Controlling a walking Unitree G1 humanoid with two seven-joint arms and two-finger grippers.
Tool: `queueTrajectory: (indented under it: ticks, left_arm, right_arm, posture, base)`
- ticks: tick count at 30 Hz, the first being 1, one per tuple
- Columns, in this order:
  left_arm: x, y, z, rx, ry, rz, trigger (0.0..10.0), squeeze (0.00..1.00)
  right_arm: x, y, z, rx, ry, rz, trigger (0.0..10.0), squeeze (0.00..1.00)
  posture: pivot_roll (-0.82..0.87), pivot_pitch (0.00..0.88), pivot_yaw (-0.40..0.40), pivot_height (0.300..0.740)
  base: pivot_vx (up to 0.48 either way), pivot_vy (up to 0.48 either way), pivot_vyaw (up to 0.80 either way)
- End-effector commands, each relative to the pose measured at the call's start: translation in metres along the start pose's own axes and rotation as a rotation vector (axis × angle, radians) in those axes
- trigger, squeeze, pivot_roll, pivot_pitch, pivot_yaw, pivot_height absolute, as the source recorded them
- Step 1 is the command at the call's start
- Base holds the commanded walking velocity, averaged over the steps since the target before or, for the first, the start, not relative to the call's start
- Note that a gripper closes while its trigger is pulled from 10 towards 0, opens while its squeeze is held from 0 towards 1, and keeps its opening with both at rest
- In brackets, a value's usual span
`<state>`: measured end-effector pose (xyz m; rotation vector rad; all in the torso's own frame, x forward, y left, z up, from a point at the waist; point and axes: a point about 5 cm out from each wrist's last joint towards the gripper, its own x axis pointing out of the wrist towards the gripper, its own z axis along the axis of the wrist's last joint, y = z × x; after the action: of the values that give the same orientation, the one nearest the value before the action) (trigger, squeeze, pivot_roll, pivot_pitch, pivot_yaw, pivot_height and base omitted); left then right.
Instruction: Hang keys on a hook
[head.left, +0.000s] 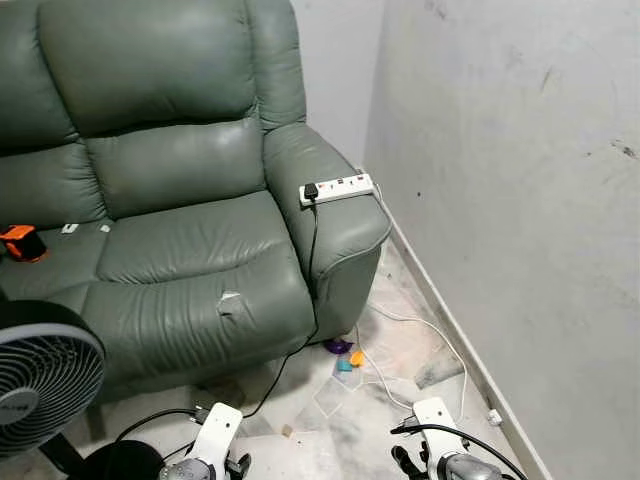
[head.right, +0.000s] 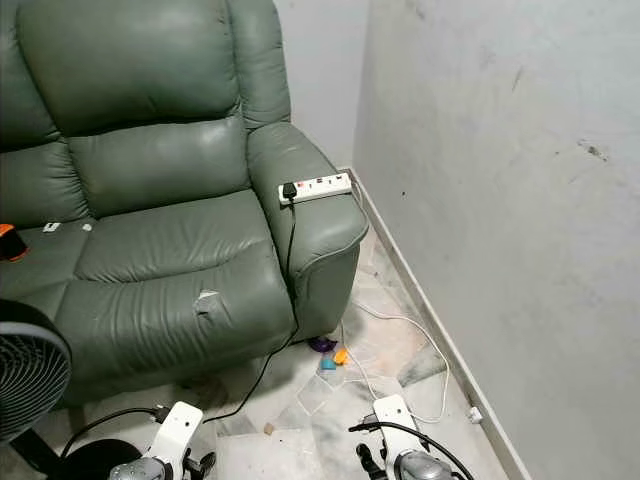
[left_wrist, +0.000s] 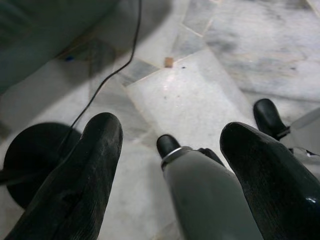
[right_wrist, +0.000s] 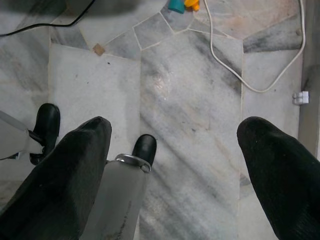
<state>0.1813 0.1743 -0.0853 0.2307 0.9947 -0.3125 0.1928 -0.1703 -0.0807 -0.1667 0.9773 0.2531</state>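
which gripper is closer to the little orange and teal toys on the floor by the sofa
Right. The right gripper hangs low just in front of the small orange and teal toys, slightly to their right. The left gripper hangs farther off, well to their left near the black fan base.

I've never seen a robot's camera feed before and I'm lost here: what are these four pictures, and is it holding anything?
These come from a walking humanoid robot. The two wide pictures are its head cameras, looking down at a green sofa in a corner, with a white power strip on the armrest. On the marble floor lie a white cable, small coloured bits and a black fan. The two close pictures sit on its wrists, looking along each tool's black fingers. The left tool and right tool both hang low and open, holding nothing. I can make out no keys or hook.
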Motion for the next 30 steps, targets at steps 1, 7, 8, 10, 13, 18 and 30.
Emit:
queueTrajectory:
  ticks: [1, 7, 8, 10, 13, 18, 30]
  left_arm:
    - [-0.0001, -0.0008, -0.0016, 0.012, 0.013, -0.015, 10.0, 0.00]
    - [-0.0008, -0.0001, -0.0040, 0.017, 0.021, -0.022, 10.0, 0.00]
    - [-0.0008, 0.0000, -0.0043, 0.016, 0.022, -0.022, 10.0, 0.00]
    - [-0.0011, -0.0002, -0.0062, 0.018, 0.027, -0.022, 10.0, 0.00]
    - [-0.0013, -0.0003, -0.0074, 0.022, 0.032, -0.020, 10.0, 0.00]
    - [-0.0013, -0.0006, -0.0082, 0.019, 0.035, -0.019, 10.0, 0.00]
    - [-0.0009, -0.0007, -0.0087, 0.031, 0.042, 0.019, 10.0, 0.00]
  right_arm:
    - [0.0001, 0.0004, 0.0000, -0.006, 0.002, 0.001, 10.0, 0.00]
    - [0.0001, 0.0007, -0.0002, -0.007, 0.003, 0.000, 10.0, 0.00]
    - [0.0001, 0.0007, -0.0002, -0.007, 0.003, 0.000, 10.0, 0.00]
    - [0.0001, 0.0005, -0.0002, -0.007, 0.002, -0.001, 10.0, 0.00]
    - [0.0001, 0.0005, -0.0002, -0.007, 0.002, 0.000, 10.0, 0.00]
    - [0.0001, 0.0007, 0.0003, -0.013, 0.000, 0.004, 10.0, 0.00]
    - [0.0001, -0.0001, 0.0018, -0.028, -0.006, 0.008, 10.0, 0.00]
  posture:
    - [0.05, 0.023, 0.009, 0.740]
    - [0.05, 0.026, 0.009, 0.740]
    - [0.05, 0.026, 0.009, 0.740]
    - [0.05, 0.026, 0.009, 0.740]
    - [0.05, 0.025, 0.008, 0.740]
    - [0.05, 0.027, 0.005, 0.740]
    - [0.05, 0.026, 0.002, 0.740]
  base:
    - [0.000, 0.000, -0.77]
    - [0.000, 0.000, -0.77]
    - [0.000, 0.000, -0.77]
    - [0.000, 0.000, -0.77]
    - [0.000, 0.000, -0.77]
    - [0.000, 0.000, -0.77]
    - [0.000, 0.000, -0.32]
